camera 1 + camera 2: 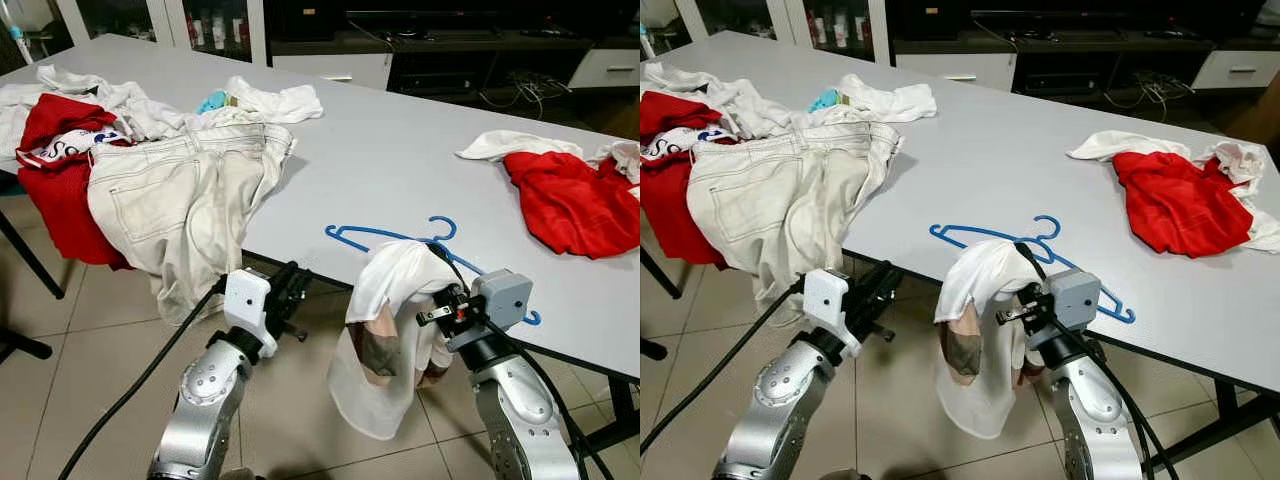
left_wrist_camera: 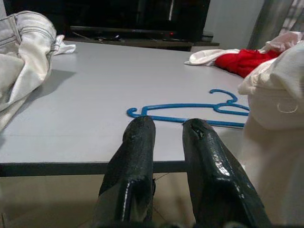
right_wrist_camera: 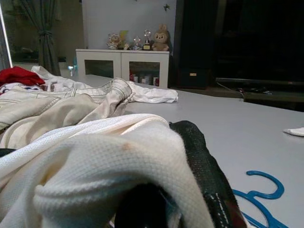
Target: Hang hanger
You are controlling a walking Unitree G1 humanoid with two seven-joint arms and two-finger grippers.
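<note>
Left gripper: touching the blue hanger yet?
Apart. In the left wrist view the left gripper sits at the table edge, with bare tabletop between its fingertips and the blue hanger lying flat beyond.

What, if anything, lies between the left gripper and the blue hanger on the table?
Nothing visible does. The left gripper hovers off the near edge of the table, pointing at the blue hanger across bare tabletop. The white garment, held by the right gripper, hangs to the side of that line.
</note>
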